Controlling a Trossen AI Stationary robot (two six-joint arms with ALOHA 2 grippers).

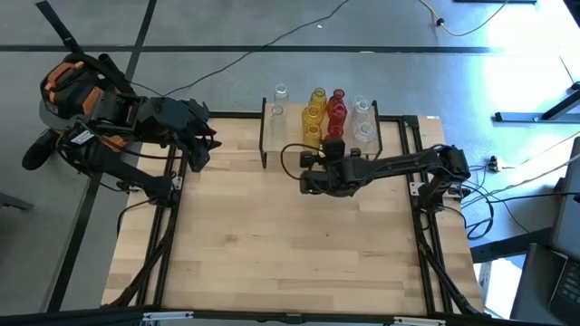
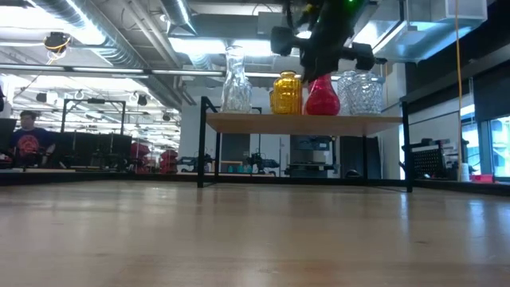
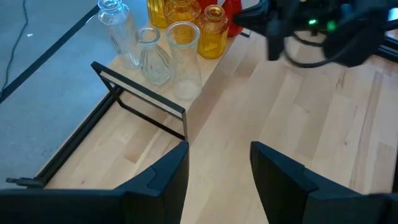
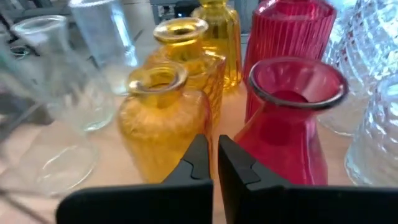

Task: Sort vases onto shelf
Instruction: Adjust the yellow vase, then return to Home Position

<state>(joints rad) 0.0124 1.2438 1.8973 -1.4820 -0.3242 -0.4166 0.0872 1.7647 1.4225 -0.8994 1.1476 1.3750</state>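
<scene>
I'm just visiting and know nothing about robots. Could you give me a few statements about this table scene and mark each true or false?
1. All the vases in view stand on the shelf. True.
2. The right gripper is wide open. False: its fingers are shut, right in front of the nearest yellow vase and the nearest red vase.
3. The red vases stand to the left of the yellow ones in the high view. False: red is to the right of yellow.
4. The left gripper holds nothing. True: its fingers are apart over bare tabletop.
5. A vase lies tipped over on the tabletop. False: none is there.
</scene>
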